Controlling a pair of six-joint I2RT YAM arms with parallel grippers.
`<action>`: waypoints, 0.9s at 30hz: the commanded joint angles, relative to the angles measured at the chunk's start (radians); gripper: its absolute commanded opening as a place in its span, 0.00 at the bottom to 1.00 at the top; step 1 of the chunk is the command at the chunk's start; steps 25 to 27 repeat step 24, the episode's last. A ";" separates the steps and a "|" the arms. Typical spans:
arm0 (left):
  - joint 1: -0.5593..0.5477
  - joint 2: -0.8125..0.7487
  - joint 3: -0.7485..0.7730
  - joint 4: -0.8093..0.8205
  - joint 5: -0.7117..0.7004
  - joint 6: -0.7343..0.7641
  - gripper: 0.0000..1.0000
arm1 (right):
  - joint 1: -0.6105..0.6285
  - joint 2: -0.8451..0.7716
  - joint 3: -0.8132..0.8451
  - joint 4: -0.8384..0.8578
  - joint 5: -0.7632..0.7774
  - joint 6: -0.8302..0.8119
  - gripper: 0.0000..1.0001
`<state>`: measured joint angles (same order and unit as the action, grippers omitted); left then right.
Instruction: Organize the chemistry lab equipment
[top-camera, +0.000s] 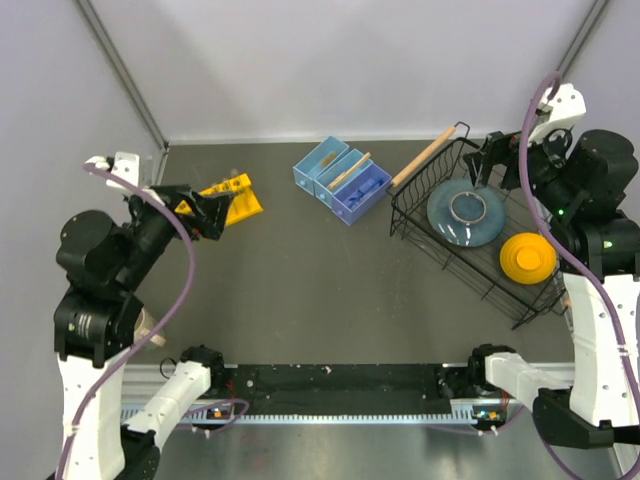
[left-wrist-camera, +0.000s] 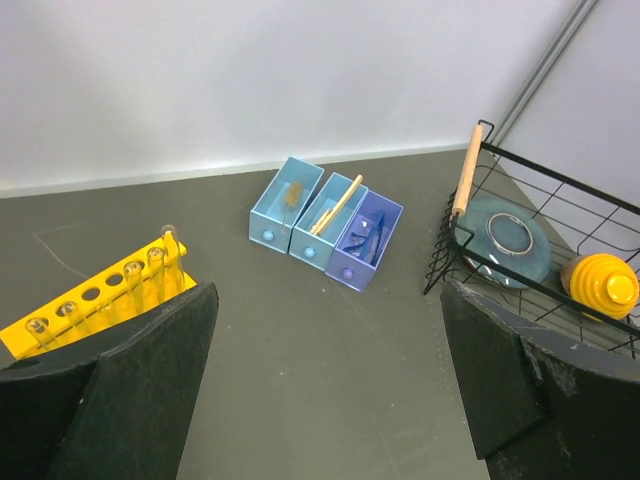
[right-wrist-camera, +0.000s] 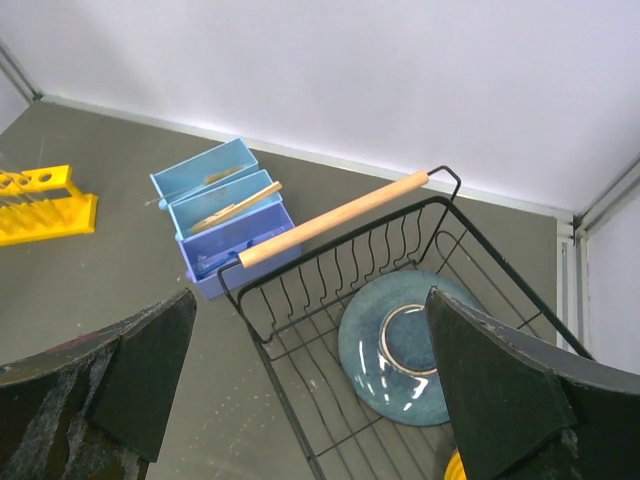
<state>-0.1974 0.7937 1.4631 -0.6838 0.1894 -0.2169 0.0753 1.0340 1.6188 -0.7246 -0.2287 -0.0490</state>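
Left tool (left-wrist-camera: 328, 298) spread wide, glass tubes (left-wrist-camera: 158, 266) near its left finger, right tool (right-wrist-camera: 310, 300) likewise released

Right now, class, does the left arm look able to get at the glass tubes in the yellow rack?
Probably yes. The left gripper is open and close to the yellow rack. The glass tubes stand upright with their tops exposed, and nothing lies between.

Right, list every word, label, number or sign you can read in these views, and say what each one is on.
No readable text in any view.
The yellow rack, blue bins, wire basket, plate and yellow bowl all show plain surfaces with no print, label or number.
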 joint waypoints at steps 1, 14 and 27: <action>0.003 -0.039 0.006 -0.046 -0.033 -0.029 0.99 | -0.012 -0.022 0.042 0.021 0.063 0.077 0.99; 0.003 -0.080 0.043 -0.112 -0.067 -0.013 0.99 | -0.037 -0.051 0.050 0.016 0.075 0.129 0.99; 0.003 -0.097 0.042 -0.132 -0.082 0.005 0.99 | -0.060 -0.054 0.075 0.017 0.054 0.089 0.99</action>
